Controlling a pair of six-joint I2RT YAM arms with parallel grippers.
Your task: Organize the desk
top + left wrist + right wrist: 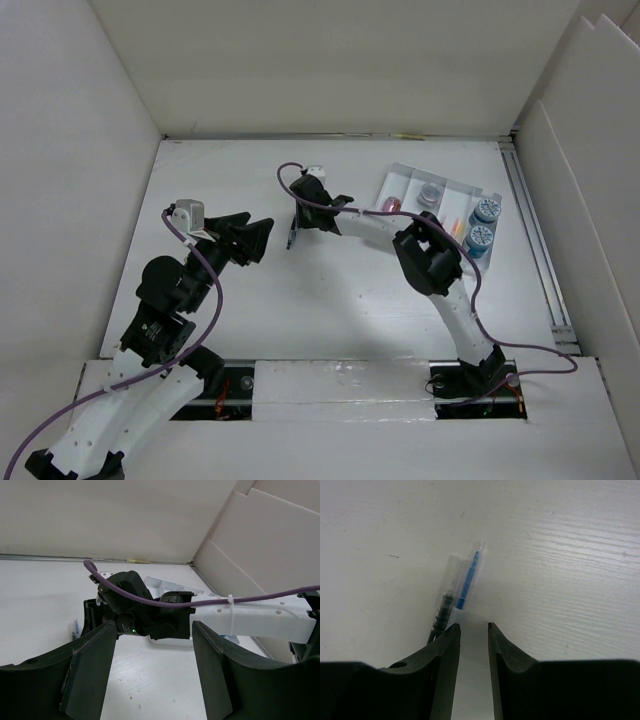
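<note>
Nearest me, my left tool [152,630] hangs released above the bench [330,320], its pads spread wide with nothing between them. I judge it is parked there to keep clear of the other arm's work while staying near enough to help.

Just beyond it, my right tool [473,627] sits low over the bench. Its tips are only a narrow slit apart, and the slit shows bare white surface, so it grasps nothing. The black pen [442,607] and the blue pen [466,582] lie side by side, touching, each under a clear cap. Their near ends run beside the tip on the left of my wrist view, not between the tips. I judge a squeeze from here would miss or nudge them, so the tool needs to shift across first.

Farther back on the right sits the compartmented tray [402,172]. It already holds a few small items, which is why I take it as the pens' home. Two blue-topped round things [485,210] stand at its right end, and I cannot tell whether they are inside it or just beside it. The bench spreads under everything, closed in by the white wall [330,70].

Only the right wrist view shows two separate pens and the empty slit. From above they are a mere blue sliver at the tool. Only the top view shows the whole tray, well apart from the pens. The left wrist view gives the right tool side-on, its tips hidden.
</note>
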